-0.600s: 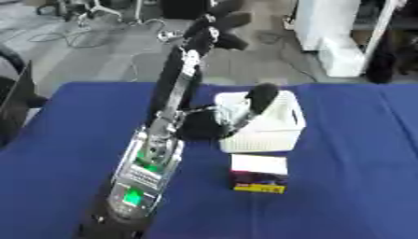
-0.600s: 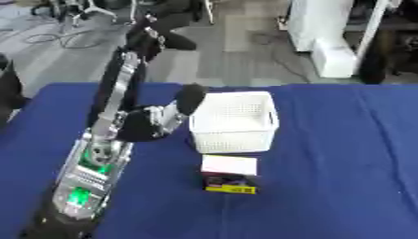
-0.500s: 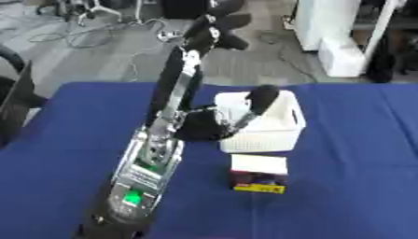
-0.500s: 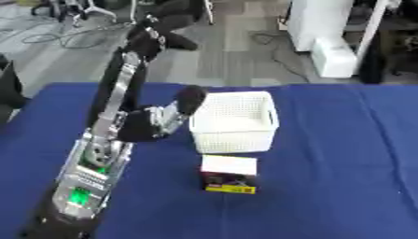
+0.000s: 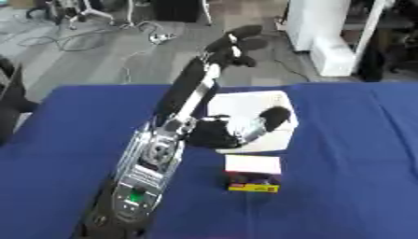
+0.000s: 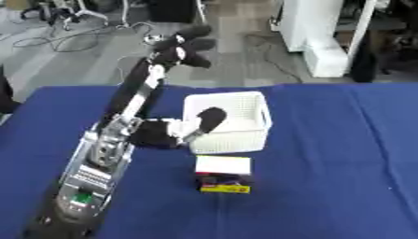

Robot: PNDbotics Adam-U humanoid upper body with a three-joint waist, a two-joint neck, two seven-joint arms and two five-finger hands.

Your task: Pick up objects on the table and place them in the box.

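A white mesh basket [image 6: 245, 100] stands on the blue table [image 5: 351, 163] a little past the middle. In front of it sits a small box [image 6: 223, 173] with a white top and a dark and yellow front. My left hand [image 5: 192, 91] rises from the lower left, held high above the table. It is open and holds nothing, its fingers pointing to the far edge. Its thumb [image 5: 275, 116] sticks out to the right, across the basket's near left part in the picture. Part of the basket's left wall is hidden behind the hand. My right hand shows in neither view.
Bare blue cloth lies to the right of the basket and box and along the table's left side. Beyond the far edge is grey floor with cables and a white cabinet [image 5: 326, 37]. A dark chair [image 5: 8, 107] stands off the left edge.
My left hand has tipped to the right and down in the picture, and the thumb tip has dropped lower over the basket. Basket and box have not moved.
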